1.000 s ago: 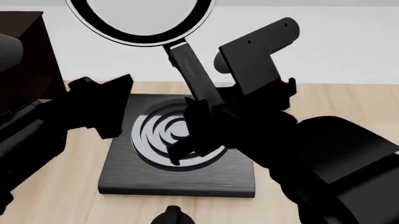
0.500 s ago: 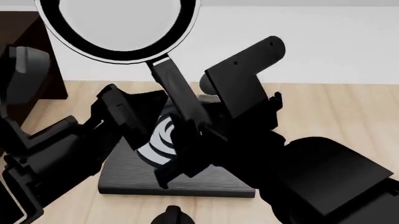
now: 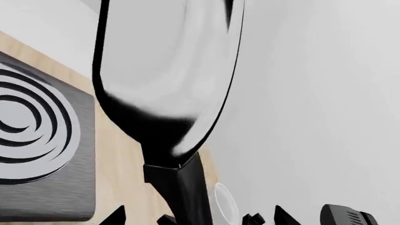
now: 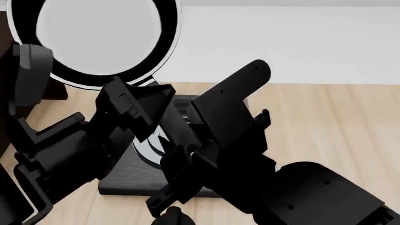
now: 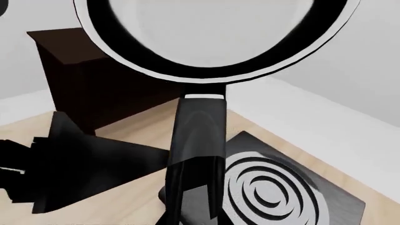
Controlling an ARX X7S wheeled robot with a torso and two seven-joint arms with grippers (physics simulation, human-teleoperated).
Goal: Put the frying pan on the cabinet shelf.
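Note:
The frying pan (image 4: 93, 37) is held up in the air at the upper left, its pale inside facing me. My right gripper (image 4: 181, 159) is shut on its black handle (image 5: 200, 136), which runs down into the jaws in the right wrist view (image 5: 190, 218). My left gripper (image 4: 150, 112) is open beside the handle. In the left wrist view (image 3: 200, 218) the handle (image 3: 184, 187) passes between its spread fingertips, and the pan (image 3: 168, 70) shows edge-on. The dark brown cabinet (image 5: 93, 84) stands beyond the pan, and only a sliver (image 4: 59, 91) shows in the head view.
The square black burner plate (image 4: 125, 180) with concentric rings lies on the wooden counter (image 4: 325, 122) below both arms, also seen from both wrists (image 3: 37, 187) (image 5: 325, 206). A black knob (image 4: 172, 216) sits at the front edge. A white wall (image 4: 281, 42) is behind.
The pan has moved left and slightly lower in the head view, carried by my right gripper. My left arm has risen and swung in, bringing its open gripper up against the handle.

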